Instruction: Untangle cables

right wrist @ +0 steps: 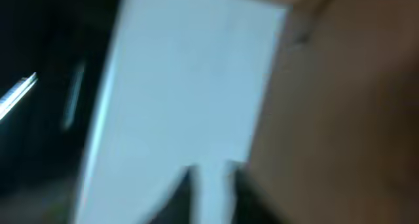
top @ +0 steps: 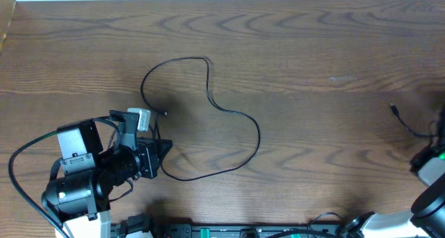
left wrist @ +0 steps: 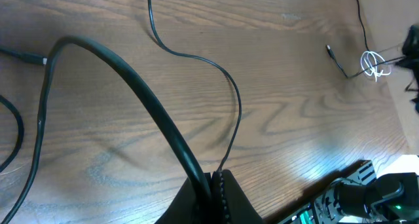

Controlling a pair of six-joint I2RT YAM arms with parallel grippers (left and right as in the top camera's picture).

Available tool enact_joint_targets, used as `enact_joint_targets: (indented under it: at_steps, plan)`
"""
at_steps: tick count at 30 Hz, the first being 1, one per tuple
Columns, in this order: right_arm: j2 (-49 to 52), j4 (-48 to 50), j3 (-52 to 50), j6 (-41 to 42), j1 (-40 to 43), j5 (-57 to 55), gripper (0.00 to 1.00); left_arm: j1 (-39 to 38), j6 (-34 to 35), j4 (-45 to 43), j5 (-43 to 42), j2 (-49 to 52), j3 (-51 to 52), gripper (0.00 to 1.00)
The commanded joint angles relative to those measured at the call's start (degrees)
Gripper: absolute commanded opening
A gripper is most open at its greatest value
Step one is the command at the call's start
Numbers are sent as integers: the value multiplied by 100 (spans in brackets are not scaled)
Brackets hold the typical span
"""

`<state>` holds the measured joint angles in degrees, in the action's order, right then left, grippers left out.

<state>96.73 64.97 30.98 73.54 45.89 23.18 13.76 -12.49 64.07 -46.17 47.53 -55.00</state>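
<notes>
The left gripper is clenched, and a thin black cable runs straight into its closed jaws (the left wrist view shows the cord vanishing between the fingertips). From the jaws the cable swings out ahead in a wide loose loop over the wooden table, curls back, and ends in a small plug lying just beside the gripper, apart from it. A second cable lies well away from these jaws, next to the right gripper; its plug end points away from that gripper. The right wrist view is blurred, so I cannot tell whether the right jaws are released or grasping.
</notes>
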Motion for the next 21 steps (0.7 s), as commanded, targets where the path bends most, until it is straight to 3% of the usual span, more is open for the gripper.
enact_joint_targets:
  at_steps: [1, 4, 11, 21]
  plan:
    - [-9, -199, 304, 271, 87, 1991, 99, -13, -76, -7, -28, -4, -24, 8]
    - [-9, -767, 313, 192, 4, 3108, 99, -13, -79, -7, -28, -4, -24, 8]
    - [-9, -1843, 313, -1150, -555, 5440, 99, -13, -79, -4, -28, -4, -24, 8]
    - [-9, -1801, 304, -1534, -1491, 6317, 99, -13, -76, -2, -28, -4, -24, 8]
